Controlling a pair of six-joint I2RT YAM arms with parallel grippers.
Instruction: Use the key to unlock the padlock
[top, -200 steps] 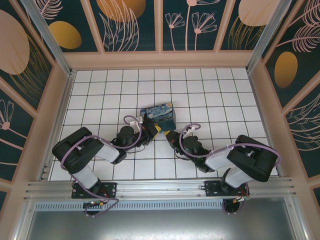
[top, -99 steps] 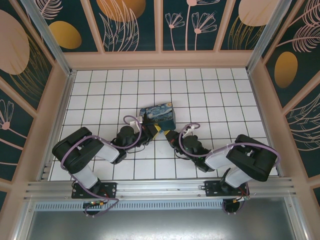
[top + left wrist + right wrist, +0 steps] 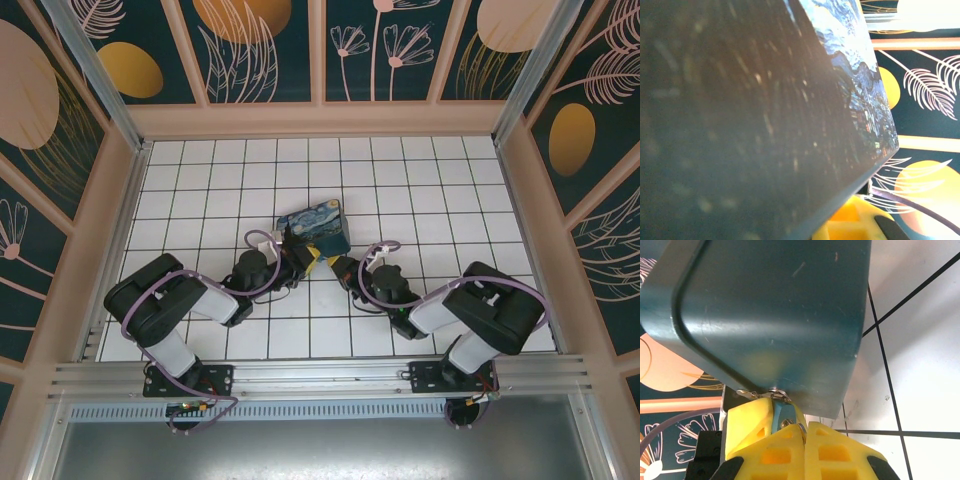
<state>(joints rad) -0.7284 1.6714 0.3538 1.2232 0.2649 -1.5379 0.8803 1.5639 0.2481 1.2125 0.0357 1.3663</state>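
Observation:
A small bluish padlock (image 3: 782, 412) hangs from a silvery hasp (image 3: 762, 394) on the underside edge of the Starry Night box (image 3: 315, 228). My left gripper (image 3: 304, 262) is shut on the padlock, its yellow fingers (image 3: 747, 420) on either side of it. Pushed up against the padlock's end is the thin metal key (image 3: 790, 424), with my right gripper (image 3: 804, 432) shut on it. In the left wrist view the box's dark side (image 3: 750, 115) is close up, with one yellow finger (image 3: 852, 225) below it. From above, both grippers meet at the box's near edge and hide the padlock and key.
White tiled floor (image 3: 420, 200) lies open around the box on all sides. Patterned walls (image 3: 320, 50) enclose the cell. Purple cables (image 3: 262, 240) loop over both wrists near the box.
The right arm has shifted slightly left and toward the box. The box has turned a little, its near corner moving. Both grippers stay shut.

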